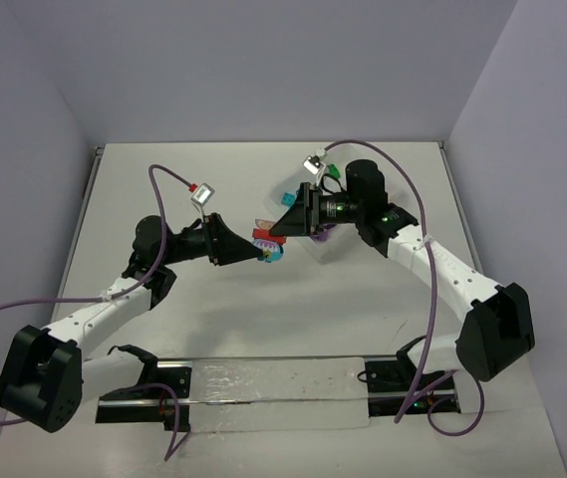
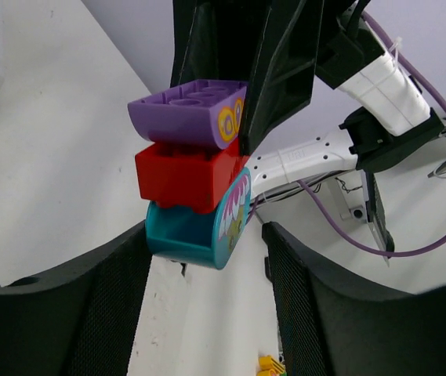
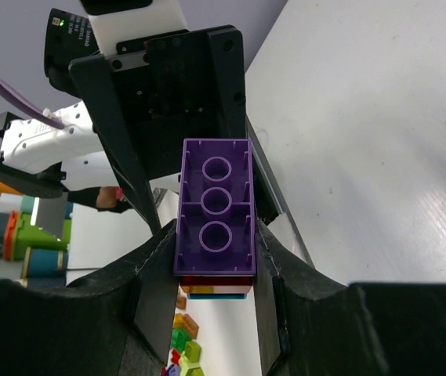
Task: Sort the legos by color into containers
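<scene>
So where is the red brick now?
In the left wrist view the red brick sits mid-stack, between the purple brick above and the teal brick below.

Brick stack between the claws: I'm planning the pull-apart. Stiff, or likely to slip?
Probably rigid: the stack is hard moulded plastic. Its smooth sides may slip, though the right claw pinches the purple brick. The studded joints likely pop apart suddenly.

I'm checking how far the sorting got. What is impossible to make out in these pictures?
Top view: the containers, hidden behind the right hand.
Right wrist view: red brick and teal brick, mere slivers under the purple brick.
Right wrist view: loose bricks, tiny, cut off at the bottom edge.
</scene>
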`<move>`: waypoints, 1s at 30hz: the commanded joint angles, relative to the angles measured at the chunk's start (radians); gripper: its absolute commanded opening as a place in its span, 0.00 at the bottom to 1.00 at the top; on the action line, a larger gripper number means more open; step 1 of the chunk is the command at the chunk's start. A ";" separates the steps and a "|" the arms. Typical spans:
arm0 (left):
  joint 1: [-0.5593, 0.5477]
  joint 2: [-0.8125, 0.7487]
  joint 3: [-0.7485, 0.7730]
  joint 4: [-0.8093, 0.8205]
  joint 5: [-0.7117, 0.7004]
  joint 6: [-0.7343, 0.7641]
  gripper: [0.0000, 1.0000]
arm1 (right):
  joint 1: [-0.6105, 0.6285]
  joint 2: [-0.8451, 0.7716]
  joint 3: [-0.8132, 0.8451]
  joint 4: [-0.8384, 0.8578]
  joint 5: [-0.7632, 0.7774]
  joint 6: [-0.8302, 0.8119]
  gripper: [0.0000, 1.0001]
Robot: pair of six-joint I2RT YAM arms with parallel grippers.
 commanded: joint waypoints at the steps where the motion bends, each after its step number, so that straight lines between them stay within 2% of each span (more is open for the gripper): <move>1: -0.004 0.009 -0.006 0.143 0.014 -0.031 0.59 | 0.014 0.017 0.005 0.109 -0.023 0.037 0.00; 3: -0.005 0.011 -0.009 0.143 0.012 -0.030 0.54 | 0.017 0.021 0.008 0.109 -0.023 0.040 0.00; 5: -0.005 0.009 -0.013 0.144 0.004 -0.032 0.42 | 0.022 0.021 0.009 0.111 -0.023 0.038 0.00; 7: -0.005 0.010 -0.013 0.141 -0.001 -0.029 0.22 | 0.022 0.021 0.010 0.111 -0.022 0.041 0.00; 9: -0.006 0.011 -0.013 0.134 -0.002 -0.025 0.06 | 0.022 0.018 0.009 0.115 -0.018 0.045 0.00; 10: -0.007 0.011 -0.014 0.126 -0.002 -0.021 0.01 | 0.022 0.015 0.011 0.118 -0.014 0.051 0.00; 24: -0.008 -0.002 -0.052 0.076 -0.035 0.013 0.00 | -0.057 0.046 0.054 0.233 0.072 0.258 0.00; 27: -0.008 0.003 -0.047 0.067 -0.043 0.018 0.00 | -0.071 0.043 0.054 0.221 0.087 0.263 0.00; 30: -0.008 0.011 -0.018 -0.005 -0.075 0.050 0.00 | -0.104 0.010 0.058 0.122 0.156 0.209 0.00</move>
